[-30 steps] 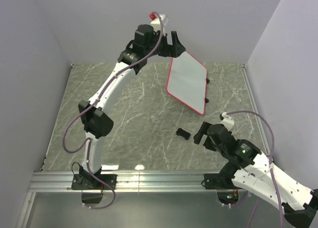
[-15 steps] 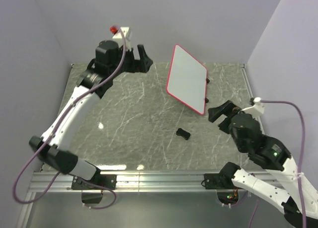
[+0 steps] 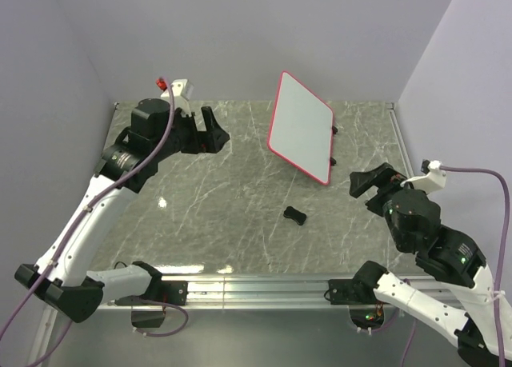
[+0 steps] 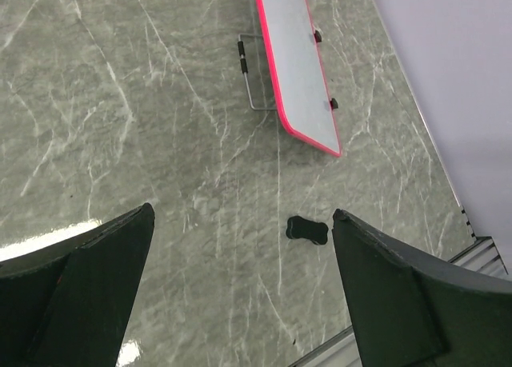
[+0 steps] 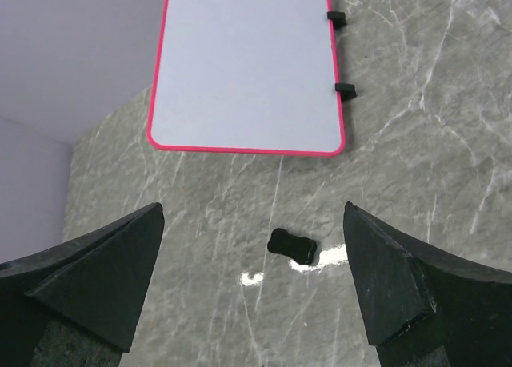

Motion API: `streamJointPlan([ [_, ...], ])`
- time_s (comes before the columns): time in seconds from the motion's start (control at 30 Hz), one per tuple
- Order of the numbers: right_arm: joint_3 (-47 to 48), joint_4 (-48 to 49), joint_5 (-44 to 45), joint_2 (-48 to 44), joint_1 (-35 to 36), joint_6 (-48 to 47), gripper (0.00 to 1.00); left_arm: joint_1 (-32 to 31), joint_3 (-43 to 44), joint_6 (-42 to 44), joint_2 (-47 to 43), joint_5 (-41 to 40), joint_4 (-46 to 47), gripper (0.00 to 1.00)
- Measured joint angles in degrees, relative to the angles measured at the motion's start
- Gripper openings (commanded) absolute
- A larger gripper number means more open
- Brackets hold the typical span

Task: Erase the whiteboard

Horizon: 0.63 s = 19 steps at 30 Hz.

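Observation:
The whiteboard (image 3: 302, 135) has a pink-red frame and a blank white face. It stands tilted on the marble table at the back right, held by nothing. It also shows in the left wrist view (image 4: 298, 63) and in the right wrist view (image 5: 248, 63). A small black eraser (image 3: 295, 215) lies on the table in front of it, and shows too in the wrist views (image 4: 307, 230) (image 5: 291, 246). My left gripper (image 3: 210, 129) is open and empty, up in the air left of the board. My right gripper (image 3: 370, 181) is open and empty, right of the eraser.
A thin wire stand (image 4: 252, 75) props the board from behind, and two black feet (image 5: 339, 52) stick out on its edge. Lavender walls close in the left, back and right. An aluminium rail (image 3: 240, 287) runs along the near edge.
My left gripper has moved away from the board's top edge, left and toward the near side. My right gripper has moved right, away from the eraser. The board stays put.

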Motion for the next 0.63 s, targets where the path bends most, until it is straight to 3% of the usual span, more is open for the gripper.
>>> streamJointPlan([
  [0.63,-0.6,-4.7,-1.8,-8.4,0.0,1.0,1.00,0.0,0.0,-3.2,-3.4,0.0,-3.2,1.00],
])
